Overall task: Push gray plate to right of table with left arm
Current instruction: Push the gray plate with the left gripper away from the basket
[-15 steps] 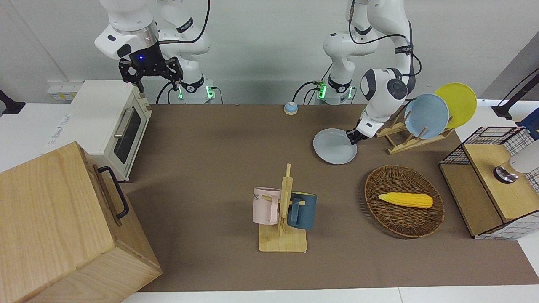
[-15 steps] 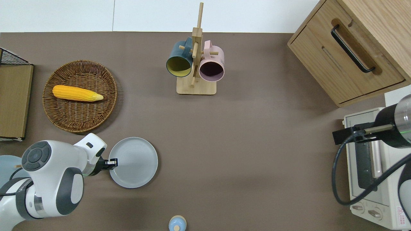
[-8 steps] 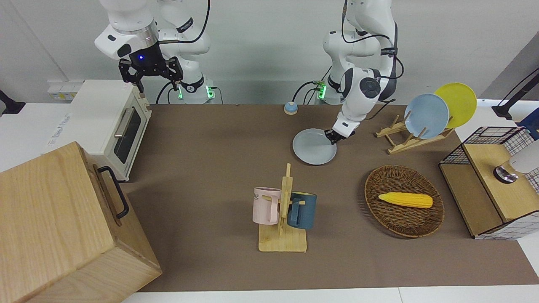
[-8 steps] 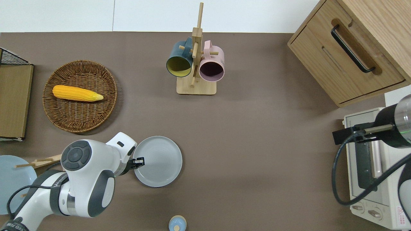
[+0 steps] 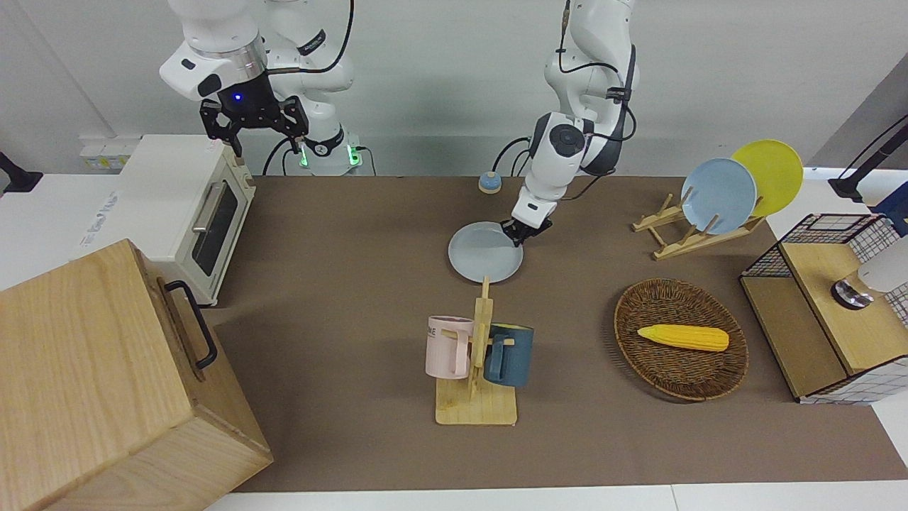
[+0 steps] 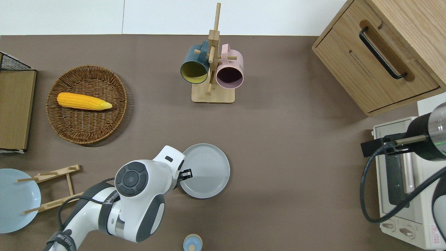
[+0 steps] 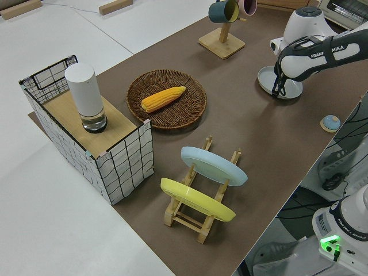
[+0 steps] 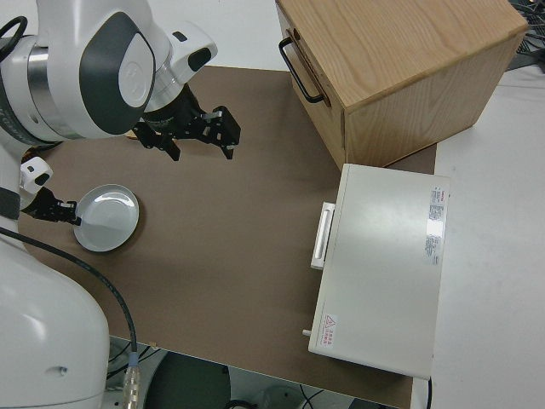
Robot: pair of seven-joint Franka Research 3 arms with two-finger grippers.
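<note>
The gray plate (image 5: 485, 253) (image 6: 207, 170) lies flat on the brown table mat (image 6: 285, 157) near the middle of the table, nearer to the robots than the mug rack. My left gripper (image 5: 522, 233) (image 6: 186, 173) is low, touching the plate's rim on the side toward the left arm's end of the table. Both also show in the left side view, plate (image 7: 284, 80) and gripper (image 7: 278, 92), and in the right side view, plate (image 8: 106, 217). My right gripper (image 5: 253, 126) (image 8: 201, 136) is open and the right arm is parked.
A wooden mug rack (image 6: 212, 69) holds a pink and a dark blue mug. A wicker basket (image 6: 87, 129) with a corn cob, a plate rack (image 5: 699, 227) with a sky-blue and a yellow plate, a toaster oven (image 5: 191, 206), a wooden cabinet (image 5: 106, 383) and a small blue bell (image 6: 192, 243) stand around.
My left gripper and the gray plate slid together along the table from beside the plate rack toward the right arm's end, to about the table's middle. The right arm has not moved.
</note>
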